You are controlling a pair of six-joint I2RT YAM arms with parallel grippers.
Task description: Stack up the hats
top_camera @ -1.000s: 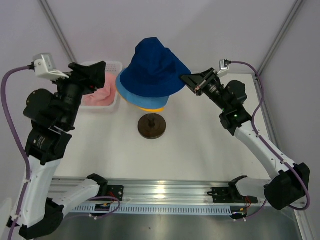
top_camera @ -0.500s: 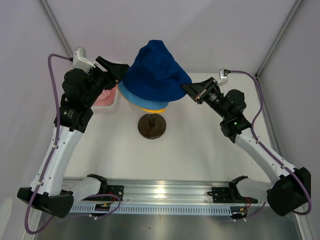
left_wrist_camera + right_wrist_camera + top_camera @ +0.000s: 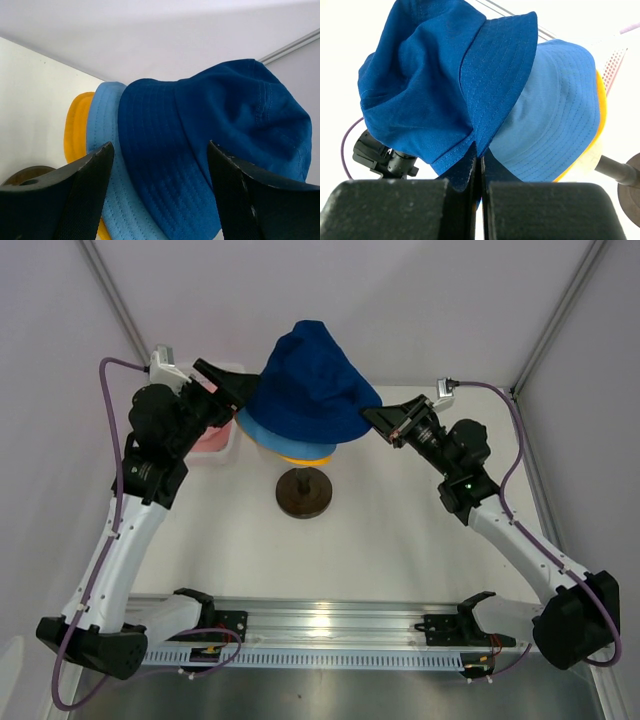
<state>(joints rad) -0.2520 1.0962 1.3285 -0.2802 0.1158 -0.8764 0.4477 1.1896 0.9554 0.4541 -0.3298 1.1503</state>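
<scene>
The dark navy hat (image 3: 310,380) sits on top of the light blue hat (image 3: 262,432) and the yellow hat (image 3: 305,455), all stacked on the stand. My right gripper (image 3: 372,418) is shut on the navy hat's brim (image 3: 495,75) at its right edge. My left gripper (image 3: 228,380) is open at the stack's left side, its jaws spread around the navy brim (image 3: 160,165) without touching it. The light blue hat (image 3: 107,165) and yellow hat (image 3: 77,125) show below it. The pale pink hat (image 3: 212,435) lies in the basket, mostly hidden behind my left arm.
The stand's dark brown round base (image 3: 305,492) sits mid-table under the stack. A white basket (image 3: 225,450) stands at the back left. Slanted frame poles (image 3: 560,315) rise at the back corners.
My left arm swung down from the basket to the left side of the stack, open. The right gripper pulled the navy brim slightly down and stayed shut on it.
</scene>
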